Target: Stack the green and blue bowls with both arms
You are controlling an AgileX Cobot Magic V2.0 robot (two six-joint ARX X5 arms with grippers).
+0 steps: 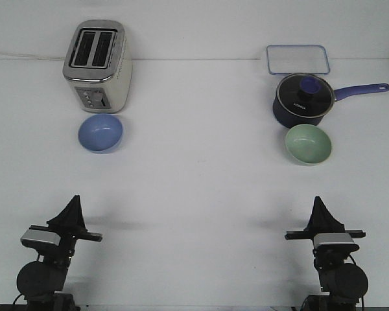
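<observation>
The periwinkle blue bowl [100, 133] sits upright on the white table, left of centre, just in front of a toaster. Across the table on the right, the pale green bowl [308, 144] stands upright right in front of a navy saucepan. Both bowls look empty. My left gripper [73, 202] rests low at the near left edge, well short of the blue bowl. At the near right is my right gripper [318, 203], a similar distance from the green bowl. Each gripper's fingers meet in a point and hold nothing.
A cream and chrome toaster [97, 66] stands behind the blue bowl. Behind the green bowl is a navy saucepan [302, 100] with a glass lid, its handle pointing right. A clear rectangular container lid [298, 60] lies at the back right.
</observation>
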